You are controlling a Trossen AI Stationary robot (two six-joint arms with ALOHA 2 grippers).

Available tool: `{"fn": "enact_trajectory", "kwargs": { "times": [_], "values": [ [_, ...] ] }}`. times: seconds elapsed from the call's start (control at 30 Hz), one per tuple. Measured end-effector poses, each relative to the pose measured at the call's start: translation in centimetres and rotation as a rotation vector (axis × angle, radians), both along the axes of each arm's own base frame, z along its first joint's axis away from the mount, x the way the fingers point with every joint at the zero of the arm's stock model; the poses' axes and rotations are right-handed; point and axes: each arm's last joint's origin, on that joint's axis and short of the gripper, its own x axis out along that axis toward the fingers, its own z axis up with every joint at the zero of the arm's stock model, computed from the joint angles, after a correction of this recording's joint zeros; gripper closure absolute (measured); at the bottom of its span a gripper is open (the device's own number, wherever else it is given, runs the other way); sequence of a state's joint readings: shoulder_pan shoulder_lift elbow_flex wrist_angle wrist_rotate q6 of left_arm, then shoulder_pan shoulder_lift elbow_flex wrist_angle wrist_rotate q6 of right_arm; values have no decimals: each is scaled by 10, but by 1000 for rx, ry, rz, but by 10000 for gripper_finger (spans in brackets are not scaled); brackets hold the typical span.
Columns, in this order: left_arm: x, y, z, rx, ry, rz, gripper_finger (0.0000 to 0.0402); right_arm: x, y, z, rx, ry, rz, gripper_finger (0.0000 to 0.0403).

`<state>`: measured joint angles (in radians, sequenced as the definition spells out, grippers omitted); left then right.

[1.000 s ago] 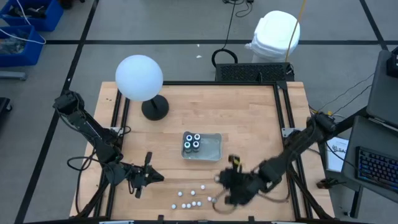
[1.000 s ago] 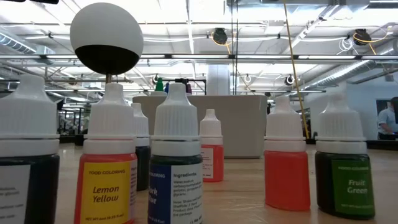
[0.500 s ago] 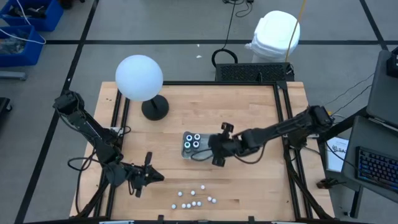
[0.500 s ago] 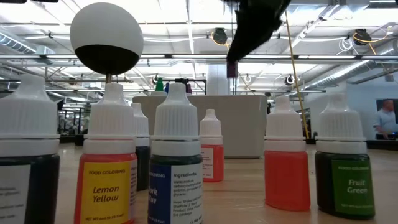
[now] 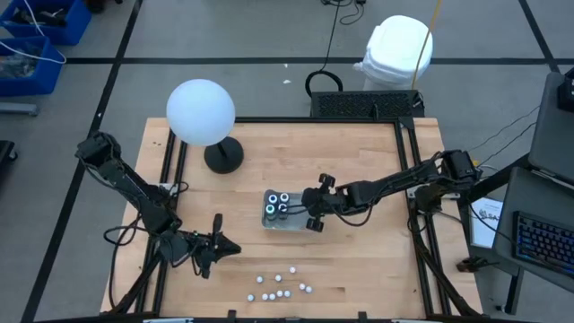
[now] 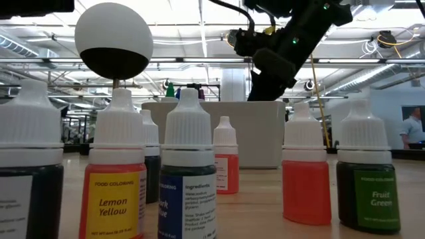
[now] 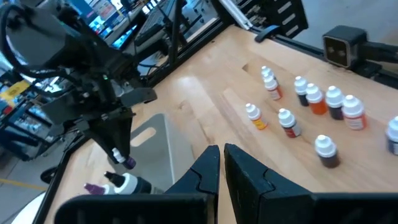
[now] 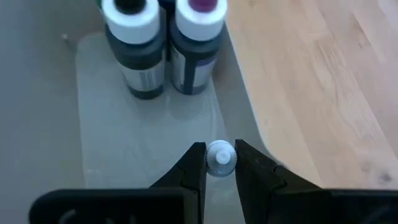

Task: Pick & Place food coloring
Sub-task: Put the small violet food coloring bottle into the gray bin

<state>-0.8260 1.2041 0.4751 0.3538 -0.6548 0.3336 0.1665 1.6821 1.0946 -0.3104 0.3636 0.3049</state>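
Note:
A clear tray (image 5: 293, 224) lies mid-table with several dark, pale-topped food coloring bottles (image 5: 277, 205) standing in its left end; two of them (image 8: 165, 46) show in the right wrist view. Several white-capped bottles (image 5: 280, 285) stand near the front edge and fill the low view (image 6: 189, 172). My right gripper (image 8: 220, 163) hangs over the tray's bare floor (image 8: 143, 137), shut on one small bottle (image 7: 124, 160). My left gripper (image 5: 230, 247) is shut with nothing in it, left of the loose bottles. My right gripper pinches the small bottle's white cap (image 8: 220, 155) between its two fingers (image 8: 194, 163). The fingers slant down from the table's right side. The bottle's purple lower part (image 7: 129, 163) hangs below the fingers, clear of the tray floor.
A white globe lamp (image 5: 201, 111) on a dark round base (image 5: 223, 157) stands at the far left. Black frame rails (image 5: 410, 170) run along both table sides. Bare wood (image 5: 359, 260) lies right of the loose bottles and between them and the tray.
My right gripper has swung from beside the loose bottles at the front edge toward the far edge and the left. It stayed shut and now hangs over the tray with the small bottle.

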Motion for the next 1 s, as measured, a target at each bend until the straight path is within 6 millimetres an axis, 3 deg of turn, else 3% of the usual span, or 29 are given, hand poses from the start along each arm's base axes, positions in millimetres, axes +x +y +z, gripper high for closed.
{"fn": "enact_trajectory", "kwargs": {
  "times": [1.0],
  "values": [
    [10, 12, 0, -30, 1, 73, 371, -1, 0, -2, 65, 5, -50, 353]
  ]
}}
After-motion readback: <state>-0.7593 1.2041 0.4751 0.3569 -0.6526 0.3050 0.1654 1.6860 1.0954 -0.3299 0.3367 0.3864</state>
